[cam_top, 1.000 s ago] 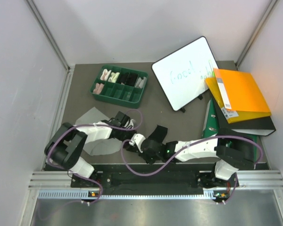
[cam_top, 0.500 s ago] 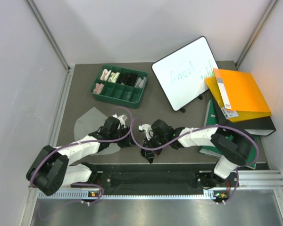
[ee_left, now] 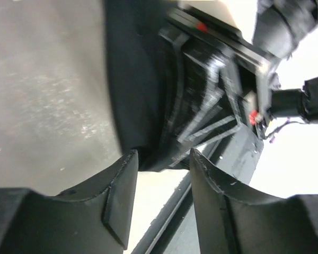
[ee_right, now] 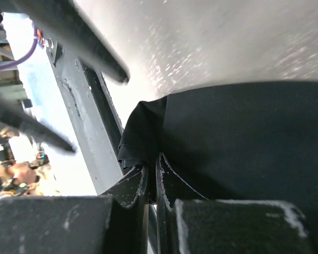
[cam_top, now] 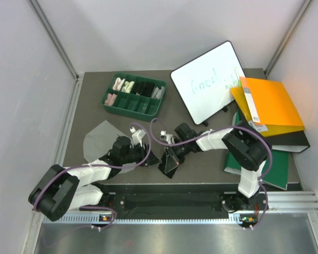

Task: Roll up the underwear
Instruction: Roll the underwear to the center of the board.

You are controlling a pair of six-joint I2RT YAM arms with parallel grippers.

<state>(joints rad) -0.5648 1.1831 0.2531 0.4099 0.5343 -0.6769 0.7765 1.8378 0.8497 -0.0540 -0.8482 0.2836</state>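
Black fabric briefs (cam_top: 168, 163) sit bunched near the front edge of the dark grey table (cam_top: 95, 108), between your arms, with your right gripper (ee_right: 152, 169) clenched on their folded edge, your left gripper (ee_left: 161, 159) released just beside the cloth, and the light grey fabric briefs (cam_top: 98, 140) spread out to the left.

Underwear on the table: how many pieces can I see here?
2. A light grey brief lies flat at the left; a black brief sits mid-table, pinched by the right gripper. More could be hidden under the arms.
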